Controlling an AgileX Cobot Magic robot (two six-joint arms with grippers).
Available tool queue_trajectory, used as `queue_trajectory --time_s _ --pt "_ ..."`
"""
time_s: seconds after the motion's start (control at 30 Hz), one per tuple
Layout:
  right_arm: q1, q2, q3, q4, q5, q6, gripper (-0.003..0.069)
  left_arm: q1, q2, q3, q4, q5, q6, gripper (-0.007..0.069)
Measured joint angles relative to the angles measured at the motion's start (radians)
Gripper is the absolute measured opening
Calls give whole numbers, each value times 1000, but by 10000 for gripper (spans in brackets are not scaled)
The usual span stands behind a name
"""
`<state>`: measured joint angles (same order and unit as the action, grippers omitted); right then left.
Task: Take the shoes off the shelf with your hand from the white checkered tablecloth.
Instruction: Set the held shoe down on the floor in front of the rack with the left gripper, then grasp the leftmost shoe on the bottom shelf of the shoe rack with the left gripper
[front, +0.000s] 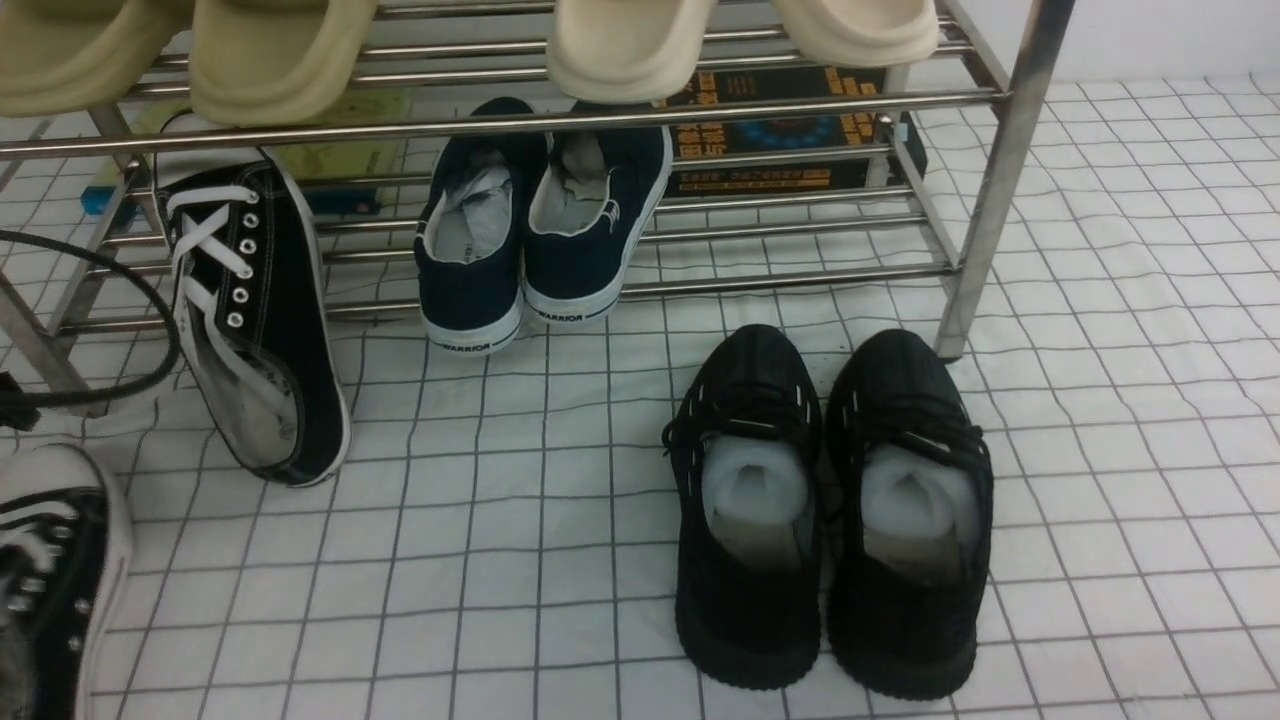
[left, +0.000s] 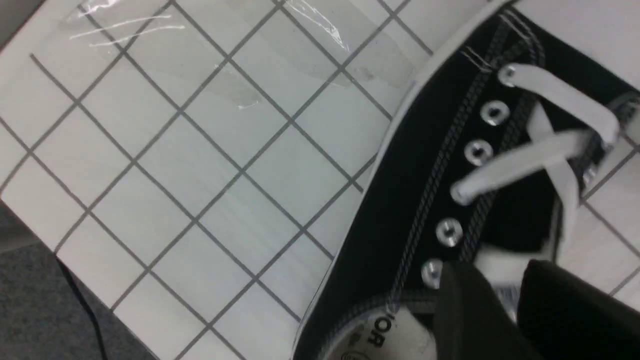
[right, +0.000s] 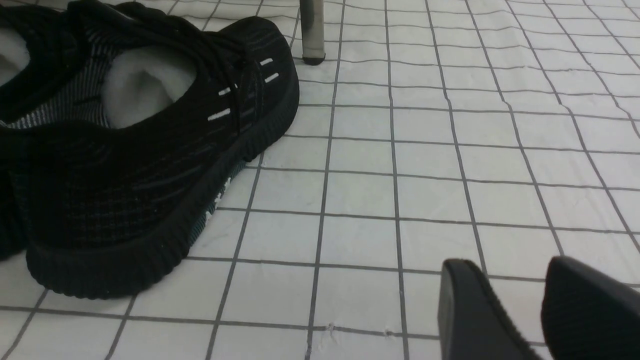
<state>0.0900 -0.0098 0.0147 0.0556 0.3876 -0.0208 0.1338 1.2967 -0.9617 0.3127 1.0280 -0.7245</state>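
Your left gripper (left: 500, 280) is opening at the collar of one sneaker (left: 425, 200) over the tablecloth (left: 200, 175), right gripper (right: 507, 270) parted, empty; thin hold may slip, and your cable (front: 175, 340) could knock the second sneaker (front: 270, 330) leaning off the shelf (front: 760, 108).

In the front view, a navy pair of sneakers (front: 540, 230) (WARRIOR is printed on each white heel) sits a little toward eleven o'clock from the centre, heels facing the camera, pale paper stuffed inside. At five o'clock from them stands an all-black knit pair (front: 830, 510), close side by side, heels nearest, white stuffing in each. Along the top edge show two pairs of foam slippers: olive-beige slippers (front: 180, 50) at eleven o'clock and cream slippers (front: 740, 35) at one o'clock. Behind the navy pair, toward two o'clock, lies a dark box (front: 770, 135) with orange print. A pale green box (front: 350, 150) lies at ten o'clock of them. The left wrist view shows grey floor (left: 40, 310).
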Motion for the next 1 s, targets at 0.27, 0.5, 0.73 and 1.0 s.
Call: queue_trajectory --time_s 0.27,0.5,0.73,1.0 --pt "0 0 0 0 0 0 239 0 7 -116 -252 -68 266 342" --pt "-1 0 0 0 0 0 239 -1 123 -119 -468 -223 486 345" --pt "-1 0 0 0 0 0 239 -1 280 -119 -512 -428 541 345" --pt "-1 0 0 0 0 0 239 -1 393 -119 -571 -540 554 345"
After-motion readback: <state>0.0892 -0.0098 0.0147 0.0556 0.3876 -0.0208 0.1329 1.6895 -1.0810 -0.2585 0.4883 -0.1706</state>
